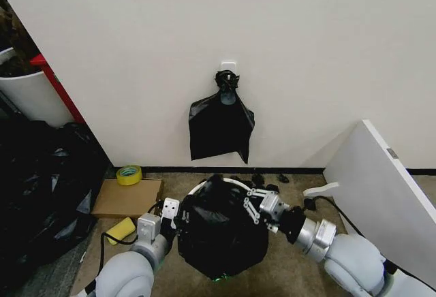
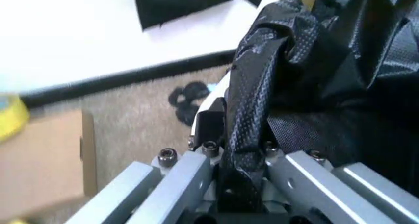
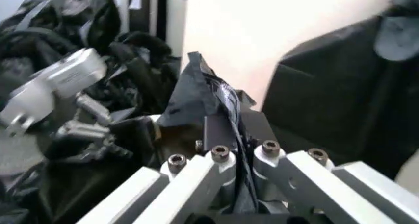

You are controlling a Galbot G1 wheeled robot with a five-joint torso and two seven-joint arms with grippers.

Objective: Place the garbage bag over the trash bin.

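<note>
The glossy black garbage bag point(image 1: 221, 236) bulges over the white trash bin, of which an arc of rim point(image 1: 204, 186) shows at the far side. My left gripper point(image 1: 174, 219) holds the bag's left edge and my right gripper point(image 1: 255, 206) holds its right edge. In the left wrist view the gripper point(image 2: 237, 140) is shut on a twisted fold of bag point(image 2: 262, 82), beside the white bin rim point(image 2: 215, 102). The right wrist view has my right gripper point(image 3: 230, 132) shut on a thin upright flap of the bag point(image 3: 196, 91), with the left gripper point(image 3: 59, 87) farther off.
A flat black bundle point(image 1: 220, 125) hangs knotted on a wall hook. A heap of black bags point(image 1: 41, 188) fills the left side below a white drum point(image 1: 30, 96). Cardboard point(image 1: 129, 200), a yellow tape roll point(image 1: 129, 174) and a yellow block point(image 1: 121, 229) lie left. A white board point(image 1: 381, 181) leans right.
</note>
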